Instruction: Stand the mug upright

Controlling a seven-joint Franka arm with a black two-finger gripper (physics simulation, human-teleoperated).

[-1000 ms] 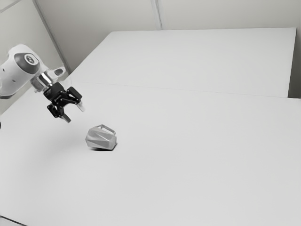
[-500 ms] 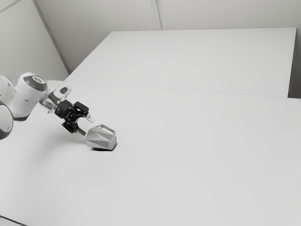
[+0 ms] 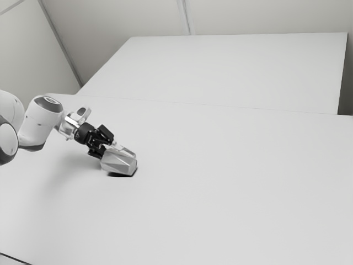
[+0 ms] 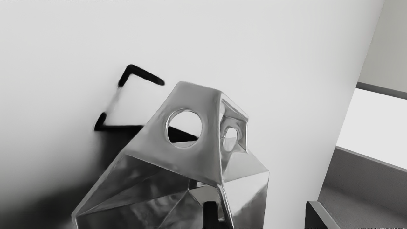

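- Mug (image 3: 118, 164) lies on its side on the bench (image 3: 231, 193), left of centre in the exterior view, its place unchanged.
- The arm (image 3: 42, 121) has closed in from the upper left, bringing the jaws right up to it.
- They stand wide, one fingertip (image 4: 210, 216) overlapping the near end, the other (image 4: 319, 216) beyond the wall.
- Reaching looks nearly done; grasping and tipping upright remain.

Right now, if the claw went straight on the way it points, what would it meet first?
Most likely the mug, lying on its side right at the open claw; whether a finger touches it, I can't tell.
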